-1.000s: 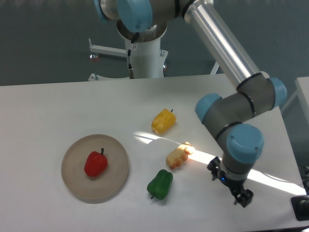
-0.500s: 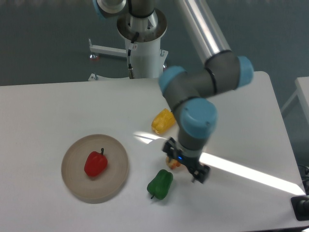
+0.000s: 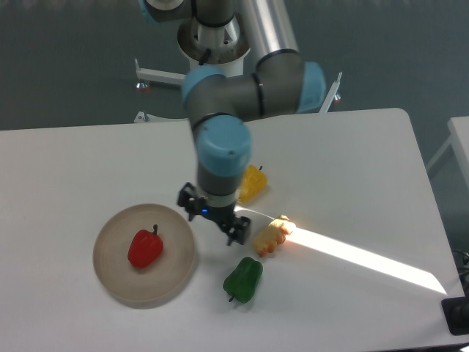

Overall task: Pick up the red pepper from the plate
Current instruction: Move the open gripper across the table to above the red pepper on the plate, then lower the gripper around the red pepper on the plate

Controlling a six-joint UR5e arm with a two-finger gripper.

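Your gripper (image 3: 210, 218) hangs at the end of the arm's blue-capped wrist, its dark fingers pointing down toward the white table (image 3: 352, 176). From this angle you cannot tell how far the jaws stand apart; the fingers are small and dark, and no gap reads clearly. Nothing is visibly held between them.

The gripper sits just beside the right rim of the plate (image 3: 117, 282), over bare table, between the plate and the other items. The red pepper (image 3: 145, 248) lies on the plate, a little left of the plate's centre, its dark stem pointing up toward the far side. It is apart from the gripper, to the gripper's lower left in the view.

To the right of the gripper you see the yellow pepper (image 3: 254, 182), partly hidden behind the arm's wrist. Nearer the front, a pale yellow-orange lumpy object (image 3: 270, 236) lies just right of the gripper, caught in a bright streak of light across the table. Below that sits the green pepper (image 3: 243, 278), on the table off the plate's right side, well clear of the red one.
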